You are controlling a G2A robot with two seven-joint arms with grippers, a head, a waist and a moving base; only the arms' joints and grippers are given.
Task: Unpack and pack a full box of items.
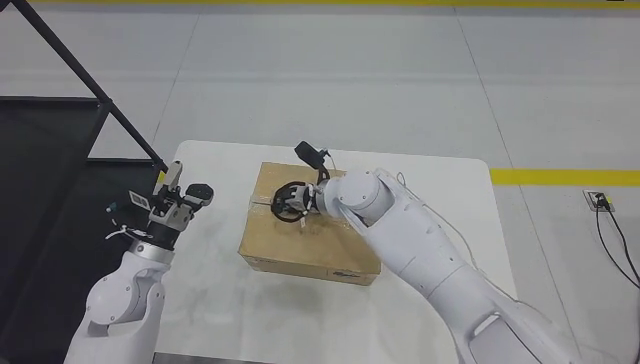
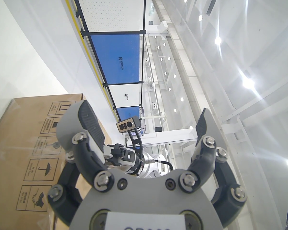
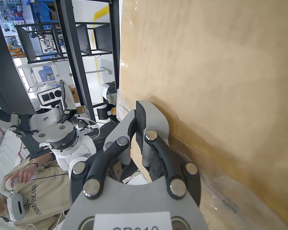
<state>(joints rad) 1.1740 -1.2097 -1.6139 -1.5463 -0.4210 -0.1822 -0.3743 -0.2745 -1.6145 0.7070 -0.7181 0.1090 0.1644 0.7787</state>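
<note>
sizing up the box (image 1: 310, 236), how do you think it'll handle? – first
stiff cardboard, flaps closed and taped, sitting flat on the table (image 1: 440, 189). the task calls it full, so i'd guess heavy, better slid than lifted by one arm. the clear tape (image 3: 123, 65) looks slick, so a grip may slip on it – second
where would you take hold? – first
at the seam on top of the box, where a tape end or flap edge gives something to pinch. the right gripper (image 3: 137, 118) is on top of the box by that seam, its fingers drawn together – second
holding anything? – first
can't tell; nothing shows between them, and a thin tape edge would be hard to make out. the left gripper (image 1: 185, 188) stands beside the box, not touching it, fingers spread wide with nothing in them – second
what's hidden? – first
everything inside the box, so the weight is only a guess. the box's far side is out of sight too, and the top seam is partly covered by the right gripper – second
</note>
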